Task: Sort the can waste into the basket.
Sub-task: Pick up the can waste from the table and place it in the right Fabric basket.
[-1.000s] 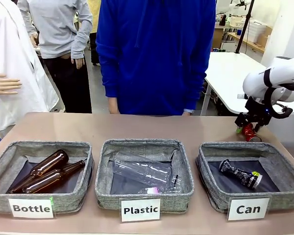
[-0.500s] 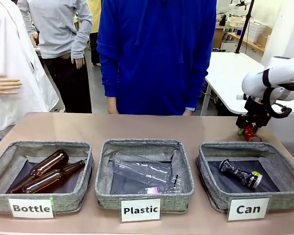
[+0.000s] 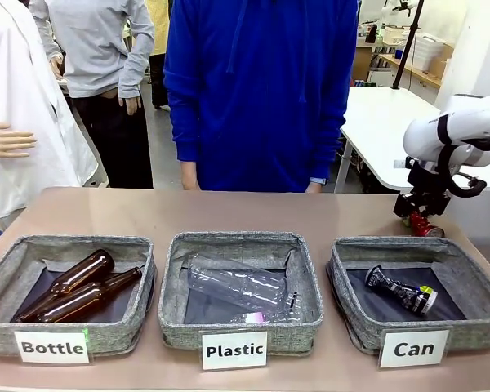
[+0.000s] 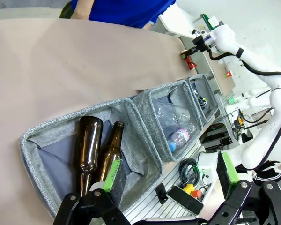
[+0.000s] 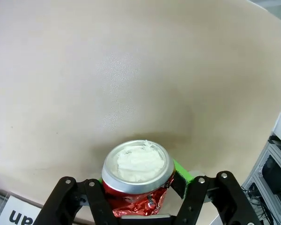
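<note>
- Since a second ago the right gripper (image 3: 419, 214) has shifted slightly and the red can (image 3: 425, 226) beneath it has barely changed pose: it still lies tipped, its end poking out to the right of the fingers, as it did before. The jaws, wide apart back then, have closed in.
- In the right wrist view the right gripper's two fingers pinch the red can (image 5: 137, 180) across its crumpled body, a green pad (image 5: 181, 171) pressed to its side and the silver end facing the camera. That cross-body hold suits a crushed can, since the flattened sides give the pads something to bite.
- The red can lies just behind the Can basket (image 3: 348, 304), by its far right corner, and looks to be touching or only just off the table (image 3: 229, 211). I judge the lift not yet begun.
- The black can (image 3: 400, 291) already lies slantwise on the dark lining inside the Can basket, so half the sorting looks done.
- Left of the Can basket stand the Plastic basket (image 3: 173, 314) with clear bottles, then the Bottle basket (image 3: 0, 322) with brown ones. The white cards face the robot so each bin reads plainly.
- The left gripper (image 4: 169, 174) hangs with its fingers spread wide and empty, off to the left of the Bottle basket (image 4: 37, 185) and well apart from the Can basket, out of the working arm's way.
- A person in blue stands at the far edge, beyond the baskets.
</note>
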Controlling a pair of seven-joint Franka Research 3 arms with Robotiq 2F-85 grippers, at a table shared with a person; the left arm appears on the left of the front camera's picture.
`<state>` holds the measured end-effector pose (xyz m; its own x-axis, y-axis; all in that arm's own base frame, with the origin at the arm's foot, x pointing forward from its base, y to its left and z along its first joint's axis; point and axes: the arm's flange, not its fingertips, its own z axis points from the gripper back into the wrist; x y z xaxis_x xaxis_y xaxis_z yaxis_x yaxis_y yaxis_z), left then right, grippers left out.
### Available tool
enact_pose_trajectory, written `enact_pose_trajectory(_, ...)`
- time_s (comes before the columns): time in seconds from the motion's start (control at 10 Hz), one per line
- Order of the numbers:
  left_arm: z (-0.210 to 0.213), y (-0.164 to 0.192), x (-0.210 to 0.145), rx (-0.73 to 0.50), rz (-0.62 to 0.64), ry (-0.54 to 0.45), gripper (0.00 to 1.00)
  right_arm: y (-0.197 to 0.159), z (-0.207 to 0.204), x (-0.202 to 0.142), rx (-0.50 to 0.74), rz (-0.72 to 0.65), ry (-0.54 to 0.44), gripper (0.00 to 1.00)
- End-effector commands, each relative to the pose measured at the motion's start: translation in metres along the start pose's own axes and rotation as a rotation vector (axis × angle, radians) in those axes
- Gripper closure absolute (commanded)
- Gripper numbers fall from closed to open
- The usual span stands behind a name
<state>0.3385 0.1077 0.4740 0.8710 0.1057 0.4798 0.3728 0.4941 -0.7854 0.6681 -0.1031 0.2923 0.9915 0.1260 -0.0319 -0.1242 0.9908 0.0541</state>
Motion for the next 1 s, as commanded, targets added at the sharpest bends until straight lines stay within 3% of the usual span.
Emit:
enact_pose_trajectory(0.0, 0.002, -0.001, -0.002, -0.001, -0.004, 0.002, 0.00, 0.002, 0.005, 0.007, -0.023, -0.004, 0.016, 1.00)
enact_pose_trajectory(0.3, 0.002, -0.001, -0.002, -0.001, -0.004, 0.002, 0.00, 0.009, 0.027, 0.000, -0.033, 0.009, -0.004, 1.00)
enact_pose_trajectory(0.5, 0.002, -0.001, -0.002, -0.001, -0.004, 0.002, 0.00, 0.020, 0.077, -0.019, -0.041, 0.020, -0.055, 1.00)
enact_pose_trajectory(0.6, 0.002, -0.001, -0.002, -0.001, -0.004, 0.002, 0.00, 0.033, 0.112, -0.038, 0.007, 0.062, -0.019, 1.00)
enact_pose_trajectory(0.7, 0.002, -0.001, -0.002, -0.001, -0.004, 0.002, 0.00, 0.054, 0.138, -0.063, 0.023, 0.184, -0.024, 0.92)
enact_pose_trajectory(0.9, 0.002, -0.001, -0.002, -0.001, -0.004, 0.002, 0.00, 0.106, 0.168, -0.118, 0.009, 0.516, -0.008, 0.92)
